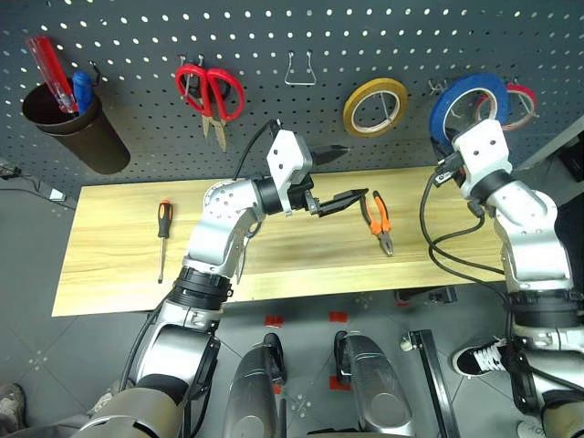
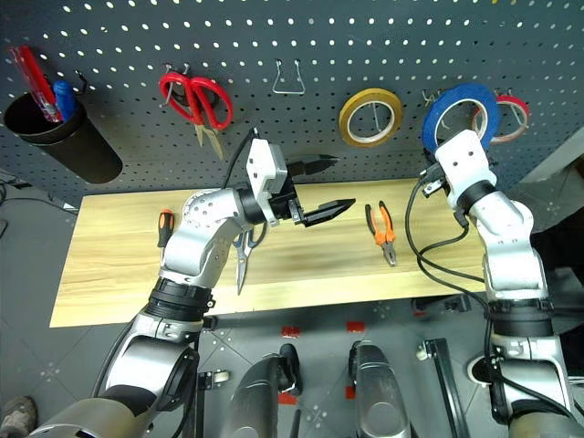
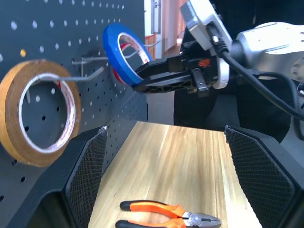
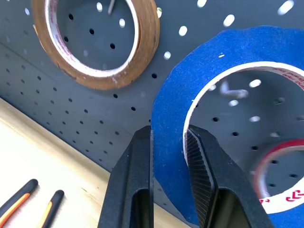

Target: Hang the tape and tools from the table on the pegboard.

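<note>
On the table point(image 1: 109, 274), nearest me, the steel scissors point(image 2: 243, 255) lie half under my left forearm, blades pointing toward six o'clock. At about nine o'clock from them the slim screwdriver point(image 1: 163, 233) lies lengthwise, orange-black handle toward the wall. At three o'clock, apart from both, the small pliers point(image 1: 378, 222) rest with handles toward twelve and jaws toward six.

Above the table's middle my left gripper point(image 1: 336, 178) hangs level, pointing toward three o'clock, fingers spread wide, nothing between them.

Farther out, at roughly one o'clock, my right gripper point(image 4: 169, 142) is clenched on the blue tape point(image 4: 171, 118): one finger outside the ring, one inside, pinching its wall. The roll is raised upright against the pegboard point(image 1: 365, 36), partly covering the red-and-white tape ring point(image 1: 522, 102) hanging just behind it. I cannot tell whether the blue roll is on a hook.

Along the pegboard from nine to three: a dark cup point(image 1: 78, 128) holding a flat red cutter-like tool and a blue pen-like one, the red-looped scissors point(image 1: 210, 91), a bare wire hook point(image 1: 299, 71), the yellow tape ring point(image 1: 374, 106).
</note>
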Robot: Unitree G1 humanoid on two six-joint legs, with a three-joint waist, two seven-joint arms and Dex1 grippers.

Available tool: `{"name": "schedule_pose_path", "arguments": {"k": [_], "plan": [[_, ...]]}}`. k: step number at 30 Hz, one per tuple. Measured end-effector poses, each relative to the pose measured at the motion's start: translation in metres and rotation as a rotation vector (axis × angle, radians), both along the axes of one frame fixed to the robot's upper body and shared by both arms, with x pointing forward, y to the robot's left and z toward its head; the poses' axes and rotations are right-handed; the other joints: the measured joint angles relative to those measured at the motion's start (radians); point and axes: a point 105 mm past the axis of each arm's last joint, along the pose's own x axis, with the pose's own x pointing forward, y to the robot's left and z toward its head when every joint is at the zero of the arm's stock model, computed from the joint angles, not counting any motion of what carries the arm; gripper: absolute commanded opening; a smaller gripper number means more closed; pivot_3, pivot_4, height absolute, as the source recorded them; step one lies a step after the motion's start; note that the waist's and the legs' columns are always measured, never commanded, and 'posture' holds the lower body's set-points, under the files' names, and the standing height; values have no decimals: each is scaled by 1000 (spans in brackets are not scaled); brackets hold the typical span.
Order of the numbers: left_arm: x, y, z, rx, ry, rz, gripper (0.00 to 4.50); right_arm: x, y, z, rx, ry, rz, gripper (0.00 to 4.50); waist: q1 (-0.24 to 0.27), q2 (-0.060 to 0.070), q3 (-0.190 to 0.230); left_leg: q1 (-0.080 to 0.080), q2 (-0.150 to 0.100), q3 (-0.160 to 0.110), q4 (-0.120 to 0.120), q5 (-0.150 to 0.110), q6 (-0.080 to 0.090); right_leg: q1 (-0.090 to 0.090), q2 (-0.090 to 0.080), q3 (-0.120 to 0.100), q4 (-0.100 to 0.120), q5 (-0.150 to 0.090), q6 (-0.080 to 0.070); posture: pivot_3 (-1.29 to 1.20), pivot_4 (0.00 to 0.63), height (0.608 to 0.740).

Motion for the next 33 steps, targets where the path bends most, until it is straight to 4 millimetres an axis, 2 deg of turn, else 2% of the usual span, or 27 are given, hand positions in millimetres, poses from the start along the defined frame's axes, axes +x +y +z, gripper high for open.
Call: {"name": "schedule_pose_path", "arguments": {"k": [3,5,9,11,15,19,23,33], "plan": [[1,4,-3,14,1,14,4175,-1,5,0,24,-7,25,1900,1,0,0,0,0,0,0,0,0,0,0,0,1,0,0,-271,333,740],[3,12,-9,42,2,37,4175,-8,8,-10,31,6,34,2578,3,0,0,0,1,-1,0,0,0,0,0,0,1,0,0,-275,335,740],[10,40,-33,137,33,110,4175,-27,19,-53,81,140,31,4028,2,0,0,0,1,-1,1,0,0,0,0,1,2,0,0,-280,338,740],[12,54,-45,190,50,138,4175,-37,29,-72,111,224,29,4466,1,0,0,0,1,-1,2,0,0,0,0,3,2,0,0,-287,342,740],[14,79,-62,292,75,170,4175,-46,42,-91,231,375,-17,4466,1,0,0,0,2,-2,4,0,0,0,0,3,3,1,-2,-288,344,740],[17,96,-71,347,109,192,4175,-42,57,-126,333,606,-116,4466,2,0,-1,0,2,-2,5,0,0,0,0,3,3,2,-3,-284,342,740],[18,98,-74,370,112,187,4175,-23,57,-137,328,735,-235,4466,1,0,-1,0,2,-1,6,0,0,0,0,3,3,2,-3,-278,338,740],[18,98,-70,378,99,186,4175,14,63,-156,336,795,-302,4466,1,0,-1,-1,2,1,2,0,0,-2,0,2,2,2,-3,-250,332,740]]}}
